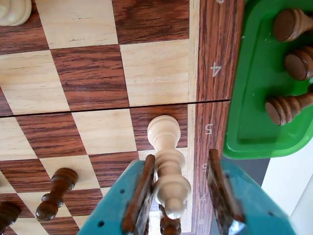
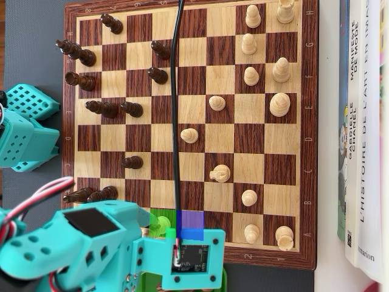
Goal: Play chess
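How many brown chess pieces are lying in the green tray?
3, seen in the wrist view: top piece, middle piece and bottom piece, all in the green tray. The tray runs off the picture, so more may be hidden.

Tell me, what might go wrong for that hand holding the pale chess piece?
The turquoise hand has its fingers either side of the pale wooden chess piece, which looks tilted, so it could slip or topple when set down. A dark wooden piece lies close by on the wooden chessboard and might get knocked. The green plastic tray sits right beside the board edge.

Tool (image 1: 182,196) open around a light piece (image 1: 167,161) over the chessboard (image 1: 98,73).
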### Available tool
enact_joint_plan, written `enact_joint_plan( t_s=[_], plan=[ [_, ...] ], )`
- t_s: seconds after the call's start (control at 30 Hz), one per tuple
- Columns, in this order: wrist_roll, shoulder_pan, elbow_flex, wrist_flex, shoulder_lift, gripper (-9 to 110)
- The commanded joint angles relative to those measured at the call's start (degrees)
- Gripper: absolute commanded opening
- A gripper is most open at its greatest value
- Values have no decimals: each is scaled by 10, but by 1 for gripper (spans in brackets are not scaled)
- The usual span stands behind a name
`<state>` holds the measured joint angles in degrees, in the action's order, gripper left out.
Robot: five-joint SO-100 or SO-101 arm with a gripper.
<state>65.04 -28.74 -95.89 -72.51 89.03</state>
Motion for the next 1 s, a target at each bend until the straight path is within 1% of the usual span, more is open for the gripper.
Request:
enact_joint_plan(
  t_s=[0.0, 0.2, 0.53, 0.97],
  plan=[
    [-4, 1, 4, 3, 9, 17],
    [-4, 1, 10, -2, 13, 17],
    [-1, 6, -12, -24, 77, 17],
    [3, 17, -67, -24, 203, 17]
  ],
)
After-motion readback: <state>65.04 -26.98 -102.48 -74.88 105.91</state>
